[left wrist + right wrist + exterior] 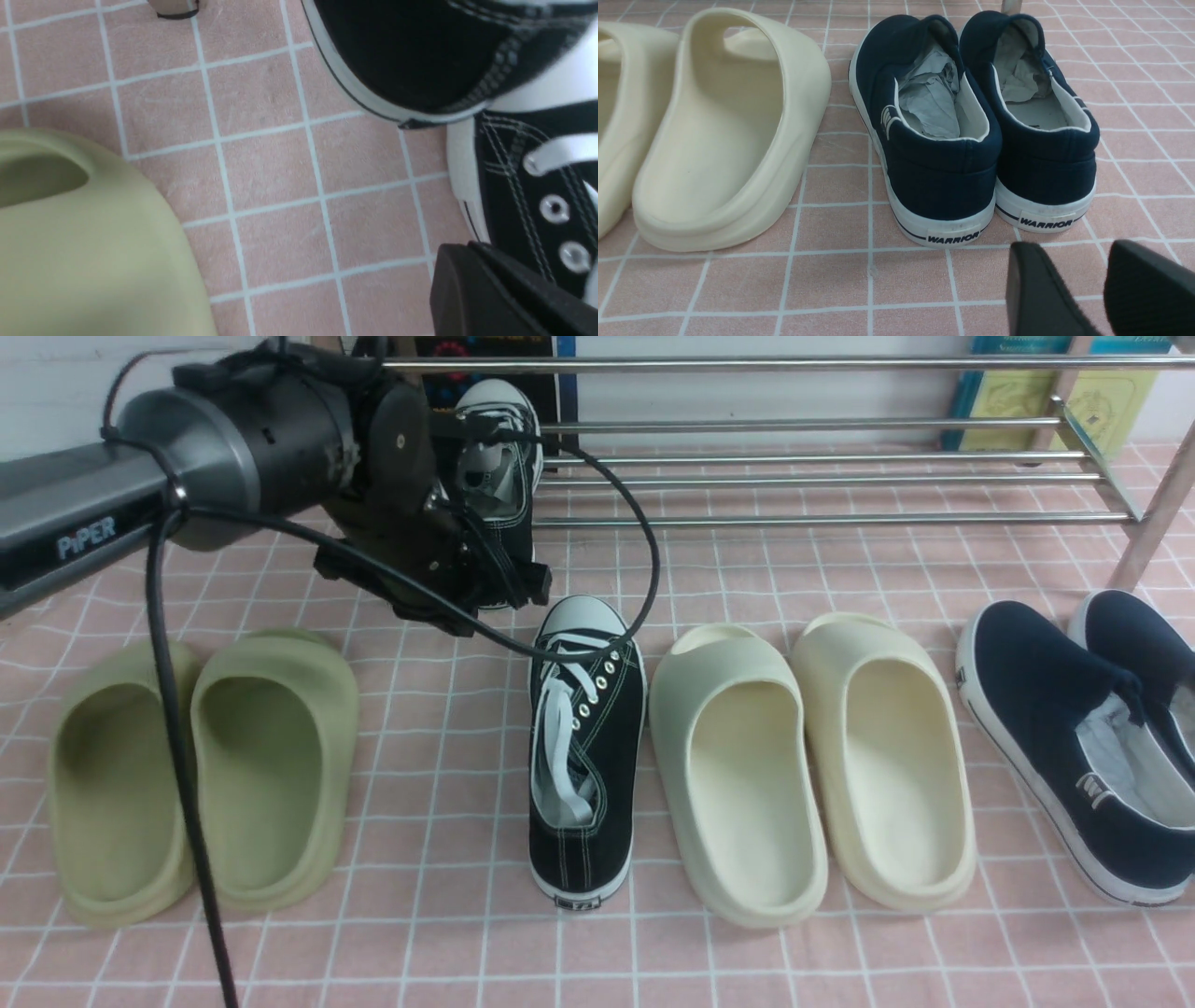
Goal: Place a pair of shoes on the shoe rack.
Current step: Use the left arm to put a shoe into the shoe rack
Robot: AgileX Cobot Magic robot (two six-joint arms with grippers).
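Hovering beside one black sneaker, left hand angles downward.

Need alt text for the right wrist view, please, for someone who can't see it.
Two navy slip-on shoes stand side by side on pink tiles, heels toward the camera, paper stuffed inside. Beside them are two cream slides, one cut off by the frame. The claw's two dark fingers reach in, apart, with nothing between them.

One black sneaker, white-laced and white-toed, lies sole down on the tiled floor, center frame, toe away. Its match, partly hidden, is upper center at the silver tube rack, toe up.
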